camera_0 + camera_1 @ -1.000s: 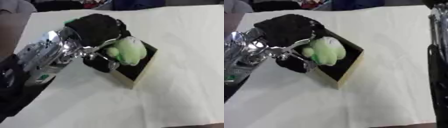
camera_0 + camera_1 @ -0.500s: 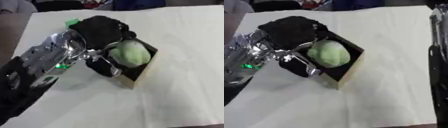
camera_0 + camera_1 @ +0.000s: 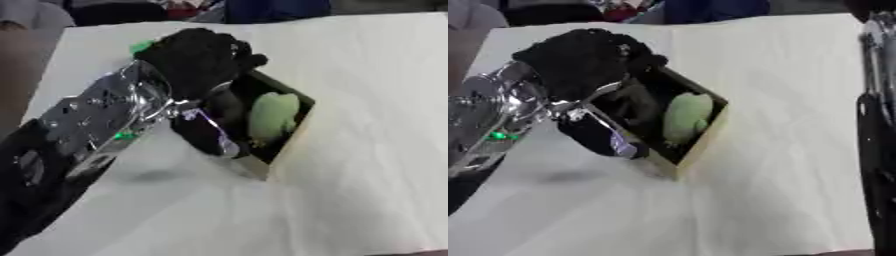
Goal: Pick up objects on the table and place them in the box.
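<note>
One right arm (image 3: 877, 125) (right eye only)

Matt cloth, bare wood and shiny metal on a pale covered worktop.
The worktop (image 3: 367, 75) wears a matt cream sheet with soft creases, like cloth or paper. The box (image 3: 702, 137) has pale, unvarnished wood-look walls and a dark matt inside. The green object (image 3: 273, 116) in it looks soft and dull, fuzzy like plush. The left hand (image 3: 199, 60) is matt black with a rough, fabric-like surface; the forearm (image 3: 101, 112) behind it is glossy, reflective silver metal.
</note>
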Robot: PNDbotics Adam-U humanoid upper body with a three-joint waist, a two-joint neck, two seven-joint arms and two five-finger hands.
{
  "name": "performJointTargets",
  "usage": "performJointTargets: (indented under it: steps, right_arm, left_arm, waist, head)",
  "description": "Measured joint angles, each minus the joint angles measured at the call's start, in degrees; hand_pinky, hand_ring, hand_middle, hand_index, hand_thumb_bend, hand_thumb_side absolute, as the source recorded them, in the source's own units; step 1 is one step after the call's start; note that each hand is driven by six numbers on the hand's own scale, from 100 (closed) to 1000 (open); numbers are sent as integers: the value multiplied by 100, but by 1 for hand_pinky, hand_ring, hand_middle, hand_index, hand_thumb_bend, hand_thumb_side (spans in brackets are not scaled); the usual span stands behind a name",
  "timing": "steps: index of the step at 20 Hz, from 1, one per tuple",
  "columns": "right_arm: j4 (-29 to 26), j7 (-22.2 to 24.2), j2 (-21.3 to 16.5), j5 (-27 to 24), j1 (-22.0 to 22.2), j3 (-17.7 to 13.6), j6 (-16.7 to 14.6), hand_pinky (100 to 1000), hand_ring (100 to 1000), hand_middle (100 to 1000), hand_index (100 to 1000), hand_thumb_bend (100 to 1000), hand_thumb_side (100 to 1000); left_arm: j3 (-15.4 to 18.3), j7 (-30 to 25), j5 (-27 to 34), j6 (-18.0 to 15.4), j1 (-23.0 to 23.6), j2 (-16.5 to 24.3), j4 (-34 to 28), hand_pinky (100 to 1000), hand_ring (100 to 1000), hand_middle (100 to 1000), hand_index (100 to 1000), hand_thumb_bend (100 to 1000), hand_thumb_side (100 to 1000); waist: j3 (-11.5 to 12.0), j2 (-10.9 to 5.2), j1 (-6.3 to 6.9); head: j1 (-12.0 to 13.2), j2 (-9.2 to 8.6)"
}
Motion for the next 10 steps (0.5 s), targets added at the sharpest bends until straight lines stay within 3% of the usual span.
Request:
performJointTargets:
  steps: [4,10]
  right_arm:
    - [-28,-10,0,-1,5,-19,10,1000,955,853,880,115,795]
    - [-60,-33,0,-1,43,-35,31,1000,954,852,879,114,798]
  left_arm:
    - [309,371,163,209,65,-91,0,814,897,834,987,492,761]
    - [1010,1070,767,610,148,50,0,812,896,829,976,548,772]
  waist:
    - [12,0,-1]
    - [47,0,6]
  head:
    - [-17,0]
    - [-79,0]
